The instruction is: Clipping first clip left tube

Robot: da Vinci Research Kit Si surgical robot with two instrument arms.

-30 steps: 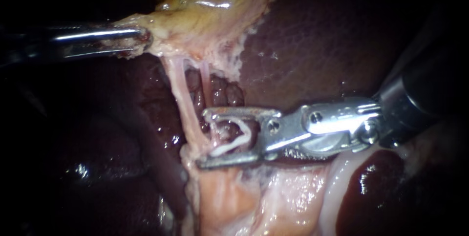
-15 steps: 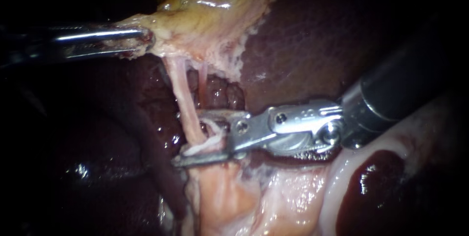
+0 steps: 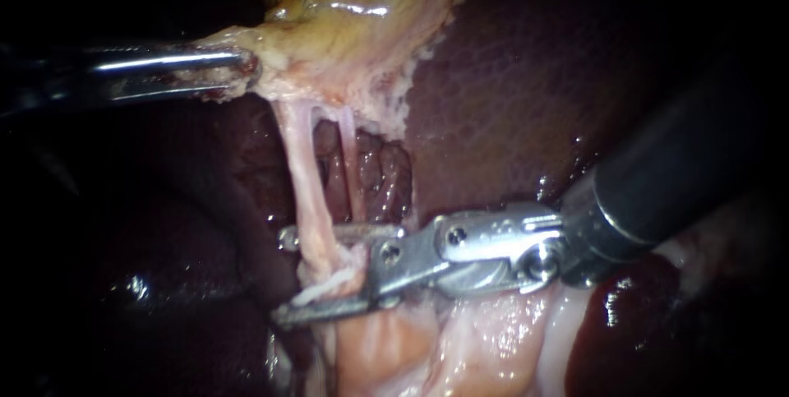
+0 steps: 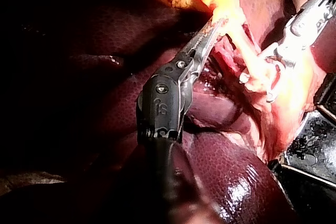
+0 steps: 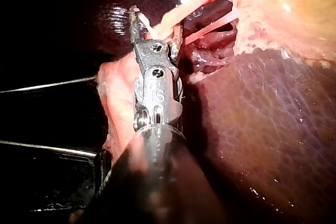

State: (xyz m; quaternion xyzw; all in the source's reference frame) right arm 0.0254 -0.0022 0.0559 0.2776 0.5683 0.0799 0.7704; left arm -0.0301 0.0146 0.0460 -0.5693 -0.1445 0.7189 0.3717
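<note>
Left tube (image 3: 306, 175) was sitting right between the jaws of my right instrument (image 3: 283, 276), crossing them about halfway along their length and pretty much square to them. The jaws had a white clip (image 3: 325, 288) loaded in them. You could see one leg of it lying along the jaw farther from the gallbladder (image 3: 353, 19), with the tube bunched up against it. So those jaws weren't together, they stood wide open, and the clip was still open too, not yet squeezed shut around the tube.

Just beside that tube, on the hinge side of the jaws, a second, thinner tube (image 3: 349, 159) ran roughly parallel. From the endoscope I couldn't tell if it passed behind the jaw or ended short of it. Both strands looked stretched taut up to the gallbladder's pale, ragged edge.

My left instrument (image 3: 242, 64) had its jaws clamped down on that edge of the gallbladder, well apart from the right instrument. In its own wrist view the tips were buried in the yellowish tissue ahead of it.

Under the right instrument's jaws and wrist there was pale pink tissue (image 3: 460, 348), and dark, glossy liver (image 3: 509, 101) lay all around and behind.
</note>
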